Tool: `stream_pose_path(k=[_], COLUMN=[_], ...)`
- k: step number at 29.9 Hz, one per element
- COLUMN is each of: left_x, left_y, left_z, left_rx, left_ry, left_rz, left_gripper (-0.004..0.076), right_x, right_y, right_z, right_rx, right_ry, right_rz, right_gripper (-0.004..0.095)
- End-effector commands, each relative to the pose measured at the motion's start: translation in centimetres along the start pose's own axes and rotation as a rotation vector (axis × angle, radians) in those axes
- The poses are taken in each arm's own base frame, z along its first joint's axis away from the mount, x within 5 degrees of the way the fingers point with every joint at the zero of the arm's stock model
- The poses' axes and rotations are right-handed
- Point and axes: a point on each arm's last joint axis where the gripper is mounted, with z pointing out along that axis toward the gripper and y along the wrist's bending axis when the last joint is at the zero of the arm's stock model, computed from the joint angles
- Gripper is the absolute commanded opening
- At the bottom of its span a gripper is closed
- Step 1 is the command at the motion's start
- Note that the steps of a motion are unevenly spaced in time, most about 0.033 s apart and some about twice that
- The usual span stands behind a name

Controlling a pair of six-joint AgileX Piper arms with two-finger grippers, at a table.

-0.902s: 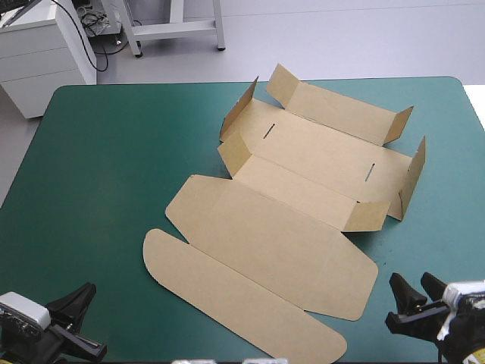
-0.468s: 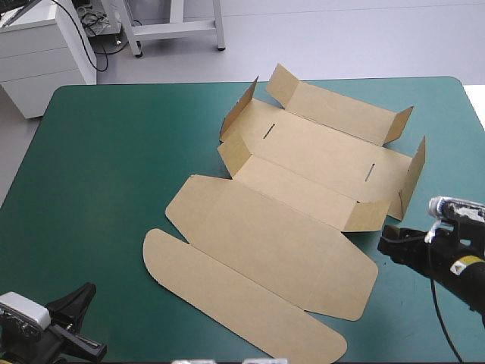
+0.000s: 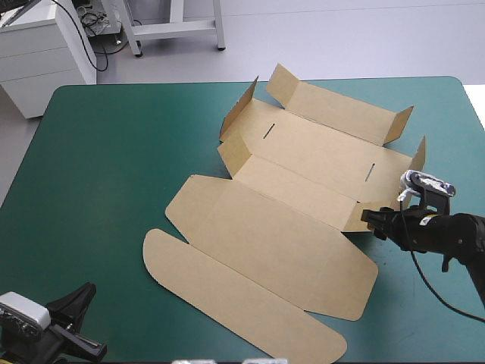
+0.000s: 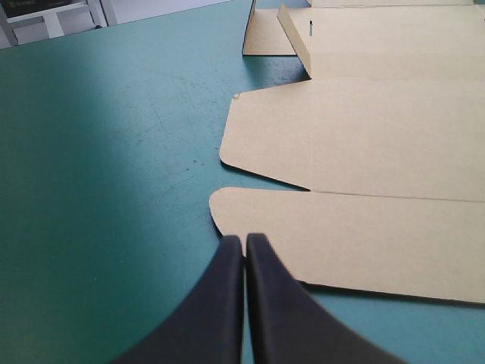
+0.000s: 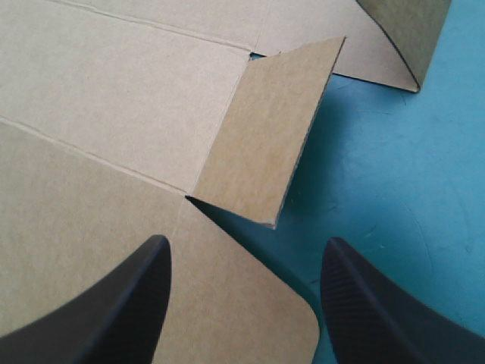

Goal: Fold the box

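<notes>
Lying mid-table, the box was mostly flat: lid spread toward the near edge, far wall and end panels already standing. That left the small raised flap at its near-right corner as the likely step in hand. Your right gripper sat low, just short of that flap, fingers wide apart, one over board and one over the cover, gripping nothing. Your left gripper rested at the near-left corner, fingers pressed together and empty, pointing at the lid's rounded end.

The brown box lies unfolded mid-table — far walls and flaps raised, lid flat
</notes>
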Motion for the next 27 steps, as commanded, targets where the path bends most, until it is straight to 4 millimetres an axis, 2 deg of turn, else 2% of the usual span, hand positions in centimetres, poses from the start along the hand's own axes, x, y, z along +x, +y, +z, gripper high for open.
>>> stream_pose_path(k=[1,8,18,21,27], left_x=[-1.1,-1.1,-1.1,-1.1,-1.1], left_y=[0.0,0.0,0.0,0.0,0.0], left_z=[-0.5,-0.5,-0.5,-0.5,-0.5], left_rx=[0.010,0.010,0.010,0.010,0.010], left_ry=[-0.101,-0.101,-0.101,-0.101,-0.101], left_rz=[-0.008,-0.008,-0.008,-0.008,-0.008], left_gripper=[-0.0008,-0.0008,-0.0008,-0.0008,-0.0008], right_x=[-2.1,-3.4,-3.8,-3.9,-5.4], right_y=[0.1,-1.2,-1.4,-1.4,-0.7], right_z=[0.3,3.1,8.1,8.8,8.8], right_rx=[-0.029,0.000,-0.078,-0.085,-0.114], right_ry=[-0.107,-0.091,0.012,0.038,0.048], right_rz=[0.052,0.134,0.159,0.155,0.092], right_gripper=[0.0535,0.0535,0.0503,0.0409,0.0060])
